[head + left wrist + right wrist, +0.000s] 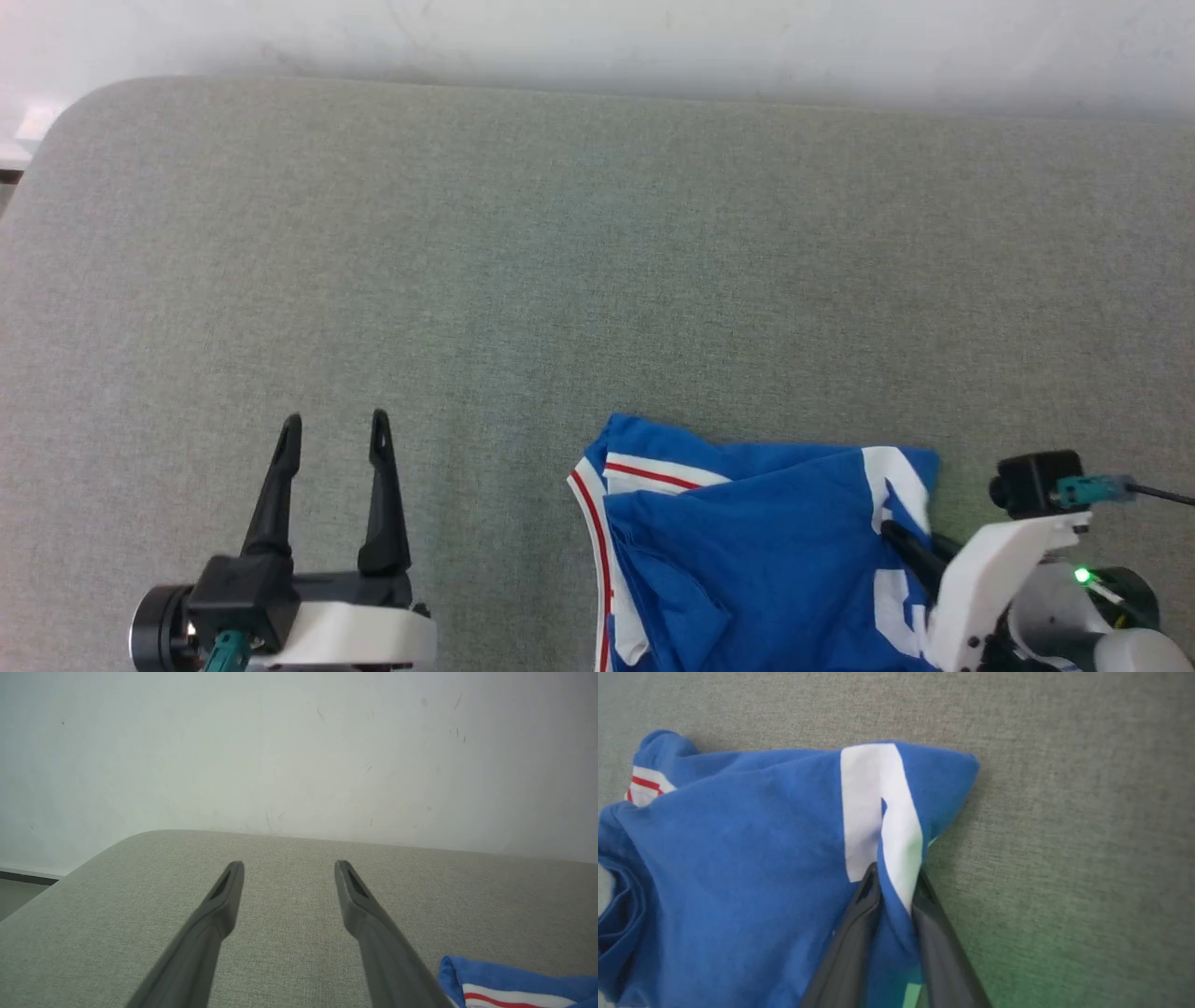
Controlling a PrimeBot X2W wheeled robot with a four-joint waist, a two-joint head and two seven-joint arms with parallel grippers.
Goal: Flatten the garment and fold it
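The blue jersey point(766, 551), on the padded surface's point(560, 280) near right, is cut off below; its white print point(864, 812) cannot be read. A fold is pinched by the right gripper point(896, 873); the left gripper point(336, 418) is spread.

No text, label or number can be read; broad white print point(866, 807) is seen on the blue garment point(766, 560); it is broken up by folds, and no letter or digit can be made out.
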